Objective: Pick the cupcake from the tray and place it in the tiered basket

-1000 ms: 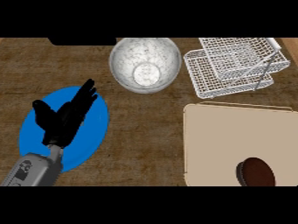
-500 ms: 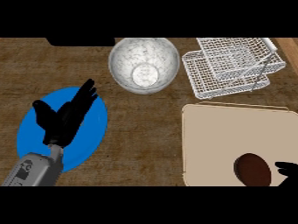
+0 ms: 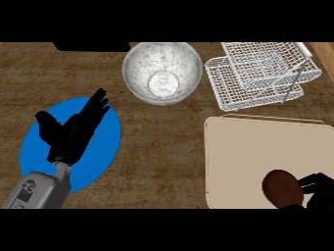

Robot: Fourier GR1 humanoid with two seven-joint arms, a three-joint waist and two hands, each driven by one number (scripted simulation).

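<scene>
A dark brown cupcake (image 3: 280,187) sits near the front edge of the beige tray (image 3: 271,142) at the lower right. My right hand (image 3: 325,190) rises from the bottom right corner, right beside the cupcake, fingers partly curled toward it but not closed round it. The white wire tiered basket (image 3: 260,73) stands at the upper right, beyond the tray. My left hand (image 3: 72,130) rests open, fingers up, over the blue plate (image 3: 104,147) at the left.
A speckled metal bowl (image 3: 162,71) stands at the top centre, left of the basket. A dark object (image 3: 90,46) lies at the counter's far edge. Brown counter surface (image 3: 162,142) stretches between the plate and the tray.
My right hand has come up into view from the bottom right and now stands close against the cupcake's right side. The left hand has stayed still.
</scene>
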